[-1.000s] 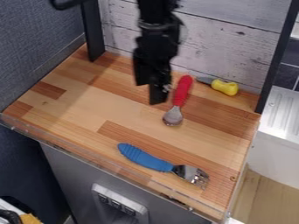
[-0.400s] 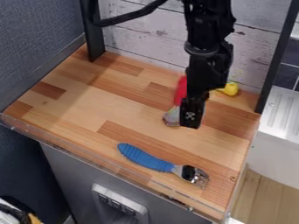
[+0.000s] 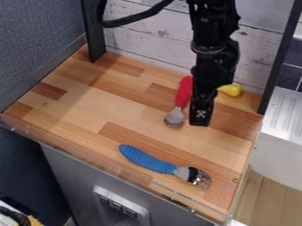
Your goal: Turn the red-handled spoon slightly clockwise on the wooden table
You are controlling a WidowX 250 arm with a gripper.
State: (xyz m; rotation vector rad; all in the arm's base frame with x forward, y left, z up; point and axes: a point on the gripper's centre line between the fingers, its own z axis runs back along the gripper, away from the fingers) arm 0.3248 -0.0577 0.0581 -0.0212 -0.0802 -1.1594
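Note:
The black gripper (image 3: 201, 115) hangs over the right part of the wooden counter, just right of a red-handled spoon (image 3: 183, 93) whose metal bowl points toward the front. Behind the gripper, a yellow-handled utensil (image 3: 232, 90) lies near the back wall, partly hidden by the arm. Toward the front right is a fork with a ridged blue handle (image 3: 144, 159), its metal tines pointing right. Nothing held can be made out at the gripper.
The wooden counter (image 3: 88, 104) has a clear raised strip along its front edge. Black posts (image 3: 93, 31) stand at its back corners, with a whitewashed plank wall (image 3: 141, 37) behind. A white ribbed surface (image 3: 286, 115) lies to the right.
The gripper has moved right across the counter from behind the spoon's left side to its right side, lately shifting slightly right and back. The spoon, fork and yellow-handled utensil have stayed put.

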